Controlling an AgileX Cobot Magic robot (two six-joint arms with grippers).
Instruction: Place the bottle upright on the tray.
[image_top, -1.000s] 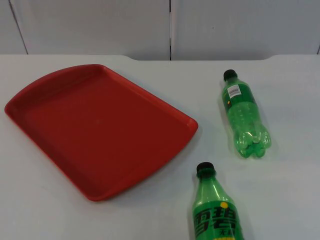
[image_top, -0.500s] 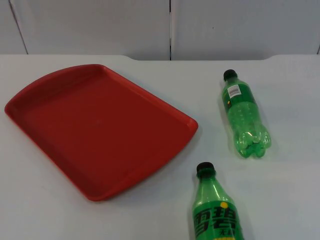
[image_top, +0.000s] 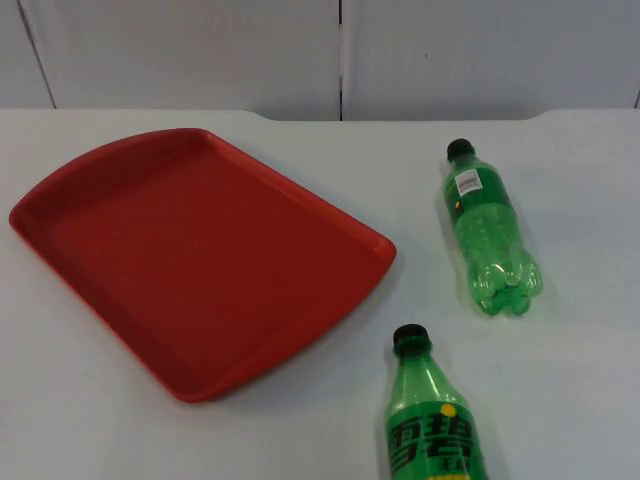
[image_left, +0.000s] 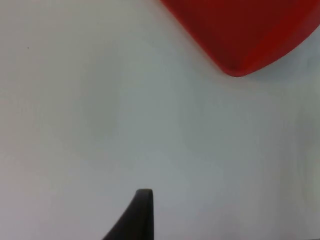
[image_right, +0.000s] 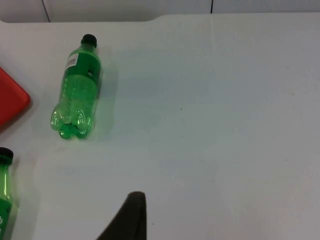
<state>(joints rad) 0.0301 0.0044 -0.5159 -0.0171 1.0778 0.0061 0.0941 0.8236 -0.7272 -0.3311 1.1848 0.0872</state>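
Nothing is being gripped yet: two green plastic bottles, one (image_top: 487, 233) lying far right, one (image_top: 430, 420) near, are resting right of the empty red plastic tray (image_top: 120, 240) on the white bench (image_top: 580, 380), awaiting a grasp; jaws' state: cannot tell.

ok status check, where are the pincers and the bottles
Left pincer above bare table near tray. Right pincer above table, nothing held. Two bottles lying off tray.

Both arms wait above the table — left gripper (image_left: 142, 212), right gripper (image_right: 131, 215) (one fingertip each).
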